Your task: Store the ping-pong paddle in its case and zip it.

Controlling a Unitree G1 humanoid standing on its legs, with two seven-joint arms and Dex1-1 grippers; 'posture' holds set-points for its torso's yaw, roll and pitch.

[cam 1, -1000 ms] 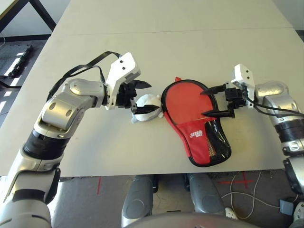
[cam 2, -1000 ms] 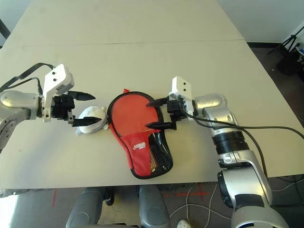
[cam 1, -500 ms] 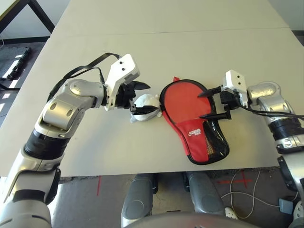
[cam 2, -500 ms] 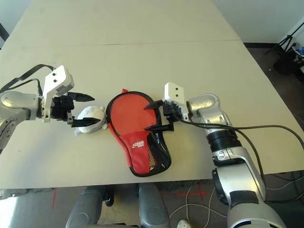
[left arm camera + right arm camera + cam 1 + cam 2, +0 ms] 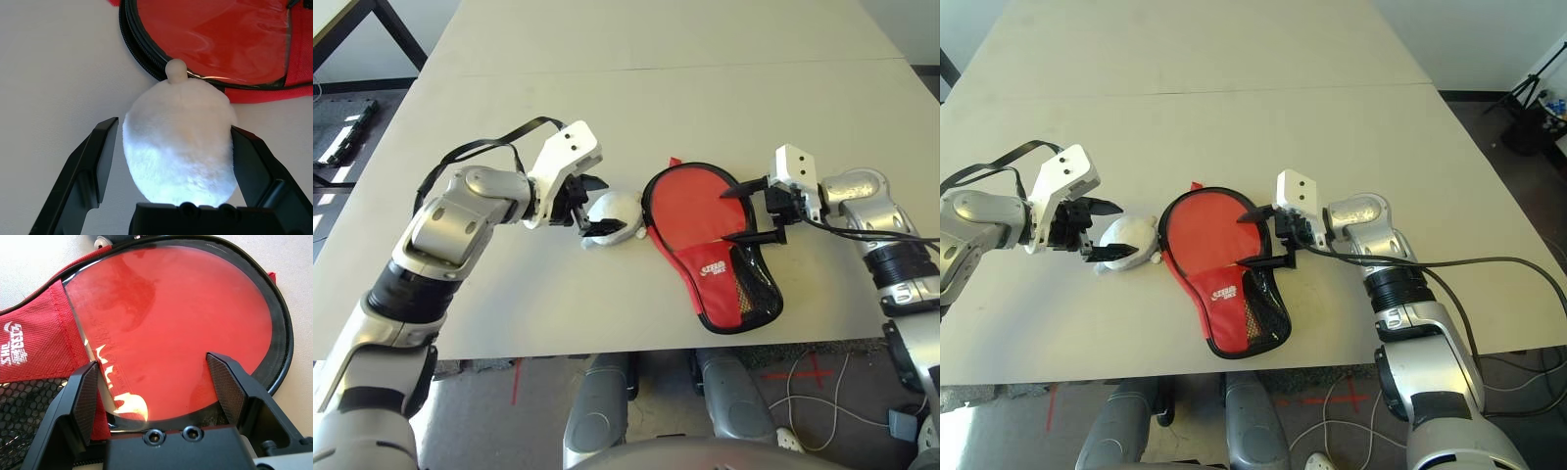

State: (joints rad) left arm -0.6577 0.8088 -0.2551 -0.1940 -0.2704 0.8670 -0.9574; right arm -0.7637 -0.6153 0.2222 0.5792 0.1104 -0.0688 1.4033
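Right tool [image 5: 751, 211] is hanging released just over the ping-pong paddle [image 5: 171, 328], lying face-up in the unzipped case [image 5: 720, 279]; left tool [image 5: 171, 166], released, is straddling the white plush toy alongside.

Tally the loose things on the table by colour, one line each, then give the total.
Red: 2, the ping-pong paddle and the case it lies in.
White: 1, the soft ball-like plush toy beside the case.
Total: 3
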